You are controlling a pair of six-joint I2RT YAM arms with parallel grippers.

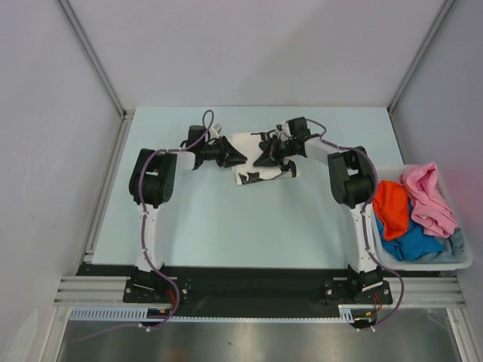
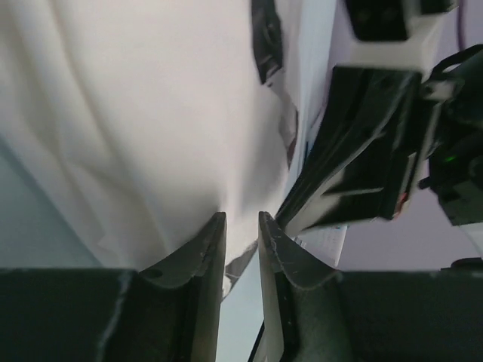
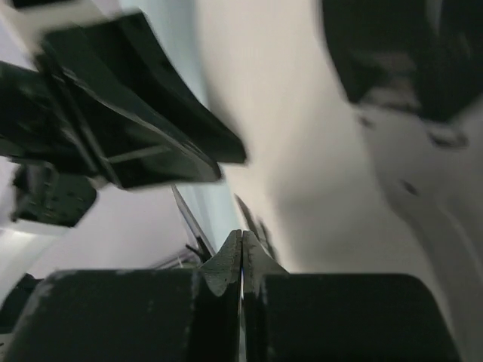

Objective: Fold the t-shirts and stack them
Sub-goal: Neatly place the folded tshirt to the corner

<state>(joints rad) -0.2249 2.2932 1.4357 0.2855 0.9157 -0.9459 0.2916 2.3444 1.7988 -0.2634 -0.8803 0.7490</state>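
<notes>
The white t-shirt (image 1: 256, 151), with black print, lies in a rough rectangle at the table's far middle. My left gripper (image 1: 240, 157) is at its left edge. In the left wrist view the gripper (image 2: 241, 217) has its jaws narrowly apart on a fold of the white cloth (image 2: 151, 113), whose wrinkles run to the tips. My right gripper (image 1: 264, 157) faces it from the right. In the right wrist view the gripper (image 3: 241, 234) has its jaws pressed together, with the shirt (image 3: 317, 136) just beyond and no cloth showing between them. The pink (image 1: 429, 197), orange (image 1: 392, 207), bright blue (image 1: 413, 241) and grey-blue (image 1: 456, 243) shirts lie in the bin.
The pale plastic bin (image 1: 462, 262) stands at the table's right edge beside the right arm. White walls with metal rails enclose the table on the left, back and right. The two grippers' tips are only a few centimetres apart.
</notes>
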